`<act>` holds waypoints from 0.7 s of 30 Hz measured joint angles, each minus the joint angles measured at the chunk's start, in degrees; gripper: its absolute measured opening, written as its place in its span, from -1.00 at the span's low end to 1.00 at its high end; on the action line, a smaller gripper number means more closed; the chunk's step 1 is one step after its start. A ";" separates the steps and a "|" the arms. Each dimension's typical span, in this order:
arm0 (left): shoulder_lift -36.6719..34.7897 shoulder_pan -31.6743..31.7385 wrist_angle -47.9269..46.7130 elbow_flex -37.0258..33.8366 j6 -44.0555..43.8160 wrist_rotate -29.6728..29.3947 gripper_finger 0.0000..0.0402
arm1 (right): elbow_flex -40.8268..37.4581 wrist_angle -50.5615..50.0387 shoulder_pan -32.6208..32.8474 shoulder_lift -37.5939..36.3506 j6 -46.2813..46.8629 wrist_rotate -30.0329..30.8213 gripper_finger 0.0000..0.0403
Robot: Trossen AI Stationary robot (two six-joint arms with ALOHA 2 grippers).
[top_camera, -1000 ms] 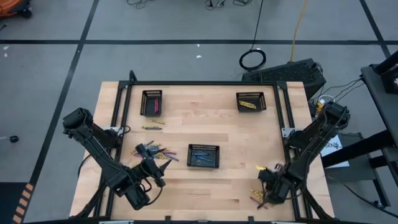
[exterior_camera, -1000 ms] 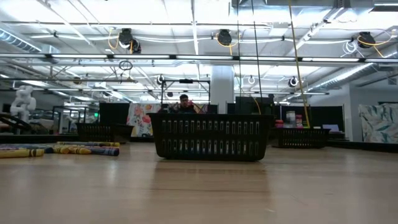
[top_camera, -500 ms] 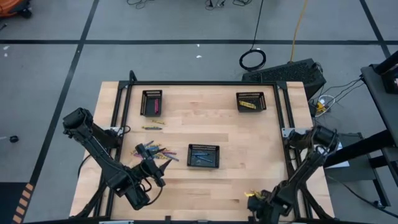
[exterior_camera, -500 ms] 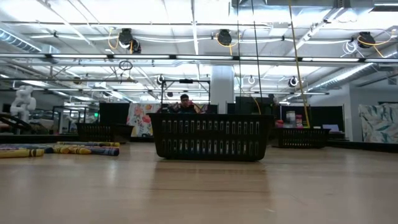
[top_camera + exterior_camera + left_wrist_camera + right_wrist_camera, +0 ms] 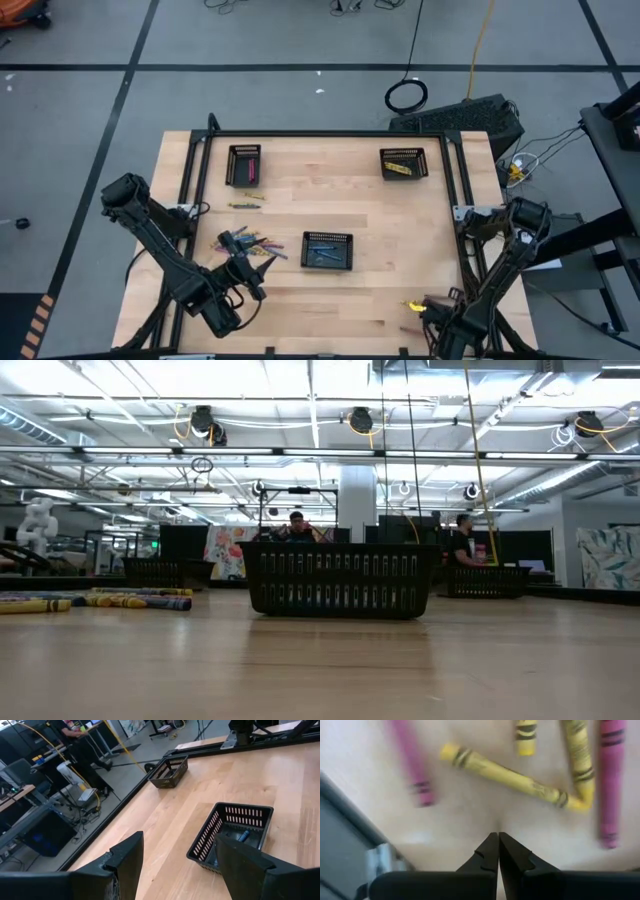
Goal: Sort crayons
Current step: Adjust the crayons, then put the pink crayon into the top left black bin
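Loose crayons lie in two groups. One pile (image 5: 250,242) lies left of the middle tray. The other lies at the near right corner, where the right wrist view shows a long yellow crayon (image 5: 505,775) flat on the wood between two pink ones (image 5: 412,765) (image 5: 610,780). My right gripper (image 5: 498,837) (image 5: 428,312) points down over this group. It is shut, with nothing between its fingers. My left gripper (image 5: 255,268) (image 5: 175,870) waits open beside the left pile, facing the middle tray (image 5: 232,837), which holds a blue crayon (image 5: 242,836).
Three black mesh trays stand on the table: far left (image 5: 244,165) with pink crayons, far right (image 5: 403,162) with yellow ones, and middle (image 5: 327,250) (image 5: 340,580). A few crayons (image 5: 245,204) lie below the far left tray. A metal rail (image 5: 350,830) runs beside the right gripper.
My right arm has swung toward the table's near edge and sunk over the crayons at the near right corner. The left arm and the trays have kept still. A person has come into the low view, far behind the table on the right.
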 joint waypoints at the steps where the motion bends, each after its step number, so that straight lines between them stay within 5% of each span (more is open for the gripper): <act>1: 0.00 0.00 -0.01 0.00 -0.01 0.00 0.18 | -0.89 0.15 -0.26 -0.21 -0.16 0.15 -1.00; 13: 0.00 0.00 -0.03 0.00 -0.04 0.00 0.18 | -3.04 -5.38 -2.92 -7.85 0.82 5.97 -1.00; 21: 0.00 0.00 0.01 0.00 -0.15 -0.03 0.18 | 0.74 20.12 -3.29 -6.04 -10.23 11.00 -1.00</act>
